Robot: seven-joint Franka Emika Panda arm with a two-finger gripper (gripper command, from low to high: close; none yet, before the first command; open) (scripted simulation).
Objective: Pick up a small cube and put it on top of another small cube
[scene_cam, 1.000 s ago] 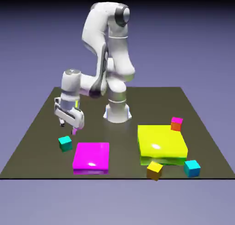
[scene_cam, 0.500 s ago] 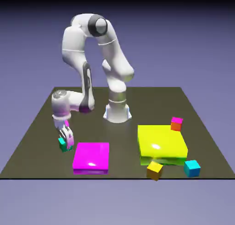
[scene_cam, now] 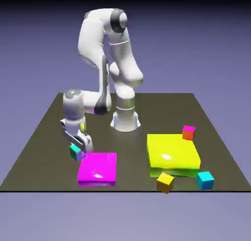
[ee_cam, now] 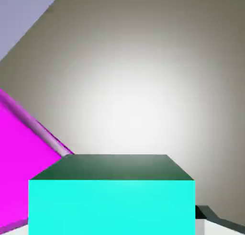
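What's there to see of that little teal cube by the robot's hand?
The small teal cube is plain and sharp-edged, with a bright turquoise face and a darker green side; its material looks smooth, perhaps plastic. The gripper's jaws are closed on it, hiding part of it. It sits beside the magenta slab, toward the exterior view's left. Whether it touches the table below, I can't tell.

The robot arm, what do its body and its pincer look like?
The arm is glossy white with rounded, tube-like segments and dark grey joint caps. The pincer has a long white housing with dark edges. No outside cables show.
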